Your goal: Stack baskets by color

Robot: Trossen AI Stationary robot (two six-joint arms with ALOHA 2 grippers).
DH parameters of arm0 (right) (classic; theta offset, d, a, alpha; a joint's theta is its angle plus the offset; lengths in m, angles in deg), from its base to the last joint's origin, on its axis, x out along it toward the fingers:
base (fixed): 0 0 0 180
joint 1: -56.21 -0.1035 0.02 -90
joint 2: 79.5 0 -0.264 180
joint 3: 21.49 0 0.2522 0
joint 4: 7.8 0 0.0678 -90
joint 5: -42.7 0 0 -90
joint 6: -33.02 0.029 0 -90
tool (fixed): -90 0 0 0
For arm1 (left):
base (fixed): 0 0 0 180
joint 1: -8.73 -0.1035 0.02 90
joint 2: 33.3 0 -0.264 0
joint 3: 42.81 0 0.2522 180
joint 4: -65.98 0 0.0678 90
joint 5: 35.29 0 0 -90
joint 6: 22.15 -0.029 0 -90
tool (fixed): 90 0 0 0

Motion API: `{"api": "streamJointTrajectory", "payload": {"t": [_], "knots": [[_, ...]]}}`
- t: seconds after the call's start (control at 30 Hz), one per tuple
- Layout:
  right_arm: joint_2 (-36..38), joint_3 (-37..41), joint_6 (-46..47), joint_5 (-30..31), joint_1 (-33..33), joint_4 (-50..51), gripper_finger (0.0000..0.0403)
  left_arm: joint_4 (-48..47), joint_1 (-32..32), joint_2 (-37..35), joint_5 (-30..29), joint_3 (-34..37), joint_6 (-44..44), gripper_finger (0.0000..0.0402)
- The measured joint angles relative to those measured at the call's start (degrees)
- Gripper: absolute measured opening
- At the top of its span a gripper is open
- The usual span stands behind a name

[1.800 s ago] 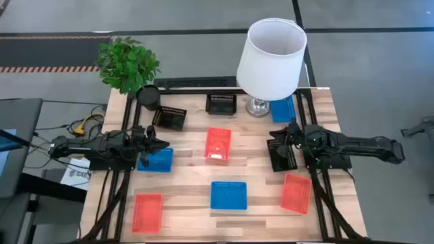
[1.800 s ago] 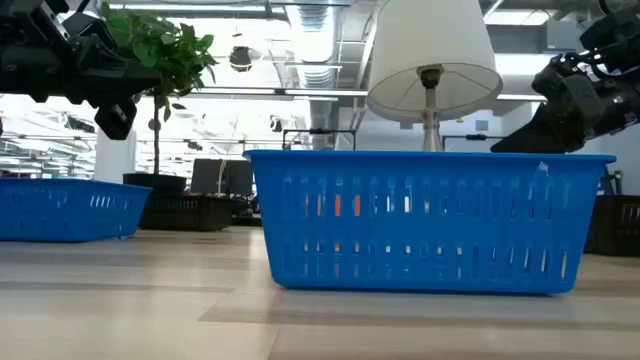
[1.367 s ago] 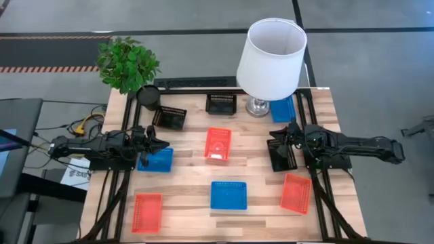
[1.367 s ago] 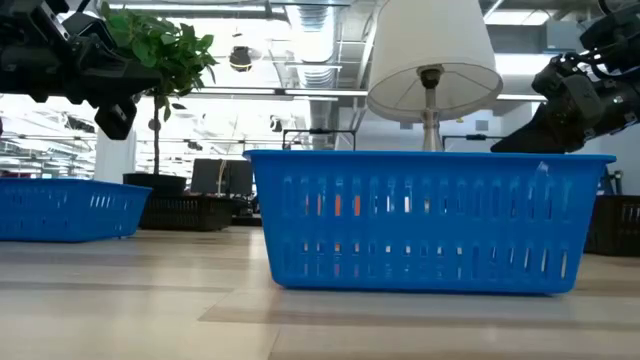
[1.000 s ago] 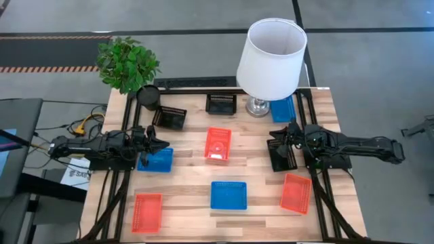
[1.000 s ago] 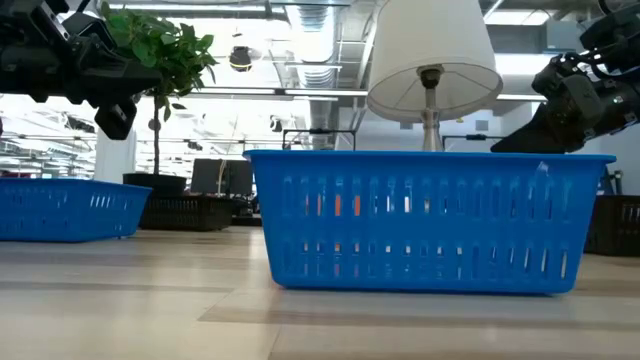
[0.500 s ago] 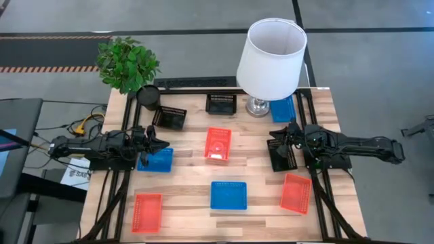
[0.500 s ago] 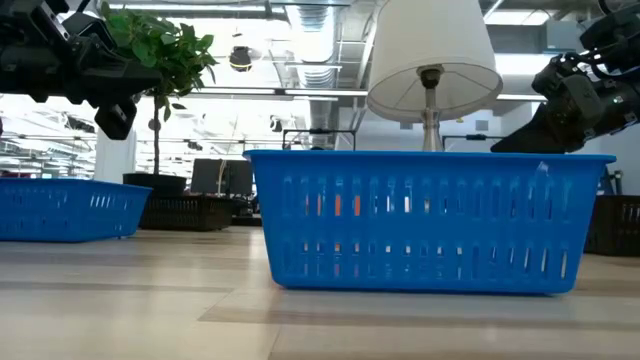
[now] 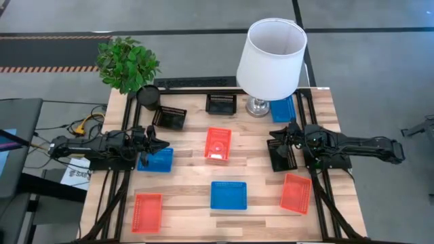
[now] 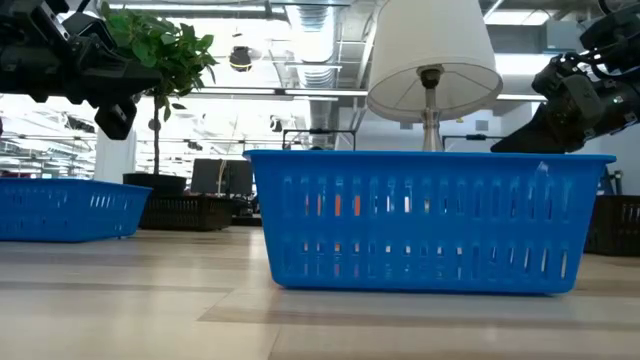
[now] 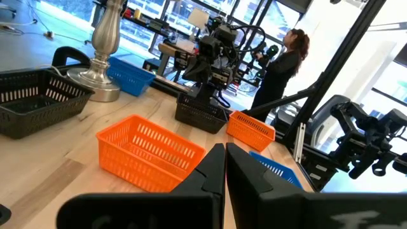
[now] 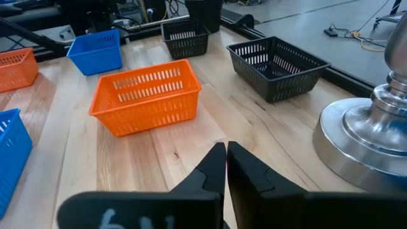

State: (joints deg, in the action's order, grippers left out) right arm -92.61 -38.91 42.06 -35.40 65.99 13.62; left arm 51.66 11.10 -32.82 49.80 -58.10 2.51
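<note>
On the wooden table (image 9: 251,173), the middle red basket (image 9: 218,144) lies lengthwise front-to-back; both claws closed, empty.

9 baskets lie upright and unstacked, spread apart: 3 red-orange (image 9: 218,144) (image 9: 147,211) (image 9: 296,192), 3 blue (image 9: 228,195) (image 9: 157,160) (image 9: 282,108), 3 black (image 9: 221,103) (image 9: 170,117) (image 9: 281,156).

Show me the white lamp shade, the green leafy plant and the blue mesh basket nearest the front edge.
white lamp shade (image 9: 272,57), high view, outer side wall
green leafy plant (image 9: 126,63), high view, leaves
blue mesh basket (image 9: 228,195), high view, floor
</note>
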Motion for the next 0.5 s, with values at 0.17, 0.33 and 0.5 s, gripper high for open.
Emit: {"api": "streamJointTrajectory", "payload": {"t": [0.17, 0.33, 0.5], "knots": [[0.00, -0.02, 0.00, 0.01, 0.00, 0.00, 0.0037, -0.02, 0.02, 0.02, 0.00, -0.01, 0.00, 0.0000], [0.00, -0.02, 0.00, 0.01, 0.00, 0.01, 0.0037, 0.00, 0.01, 0.01, 0.00, -0.01, 0.00, 0.0000], [0.00, -0.02, 0.00, 0.00, 0.01, 0.01, 0.0037, 0.16, 0.02, 0.02, 0.02, 0.02, 3.48, 0.0000]]}}
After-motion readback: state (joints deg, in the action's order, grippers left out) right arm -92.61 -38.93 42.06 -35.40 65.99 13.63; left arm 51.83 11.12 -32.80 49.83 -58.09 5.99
